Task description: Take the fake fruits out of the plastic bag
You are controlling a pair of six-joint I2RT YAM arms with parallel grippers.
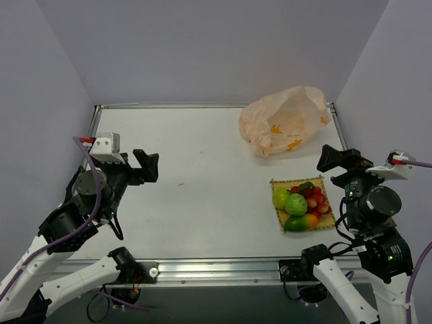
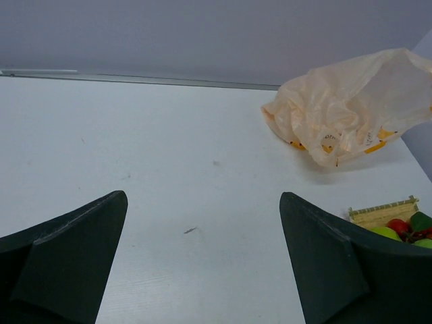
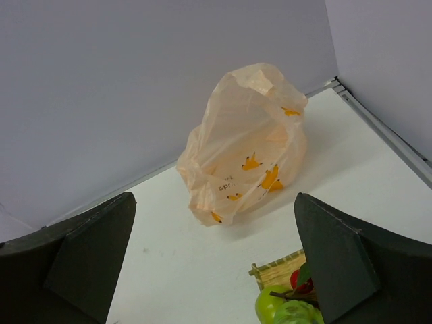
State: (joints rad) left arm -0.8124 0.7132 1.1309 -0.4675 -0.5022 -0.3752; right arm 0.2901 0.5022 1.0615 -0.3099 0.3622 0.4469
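The plastic bag (image 1: 285, 120) lies crumpled at the back right of the table; it also shows in the left wrist view (image 2: 347, 106) and the right wrist view (image 3: 246, 148). The fake fruits (image 1: 302, 200) sit piled on a woven yellow mat (image 1: 281, 183) near the right front: two green round ones, small red ones, a green-orange mango. Their tops show in the right wrist view (image 3: 280, 307). My left gripper (image 1: 147, 165) is open and empty at the left, far from the bag. My right gripper (image 1: 335, 158) is open and empty, raised just right of the mat.
The white table (image 1: 202, 175) has a metal rail along its front edge (image 1: 216, 268) and grey walls at the back and both sides. The bag lies close to the back right corner.
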